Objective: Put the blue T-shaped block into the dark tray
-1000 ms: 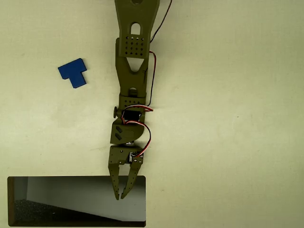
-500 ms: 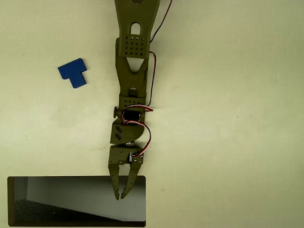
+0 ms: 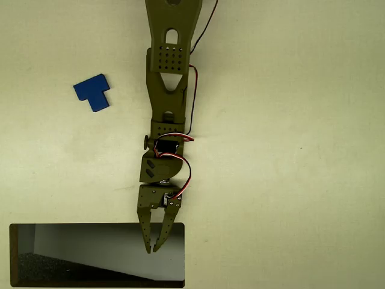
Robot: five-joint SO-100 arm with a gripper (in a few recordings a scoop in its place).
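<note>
Up left of the tool (image 3: 154, 248), well apart, lies the blue T-shaped block (image 3: 92, 92); tool nearly closed, empty

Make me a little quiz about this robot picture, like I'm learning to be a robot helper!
1. True or false: the blue T-shaped block is already inside the dark tray.
2. Where do the gripper tips sit in the overhead view?
A. over the block
B. over the tray's right part
C. off to the right of the arm
3. Fill in: the fingers are nearly ____ and hold nothing.

Key
1. False: it lies on the pale table, upper left, apart from the olive arm.
2. B
3. closed
</note>
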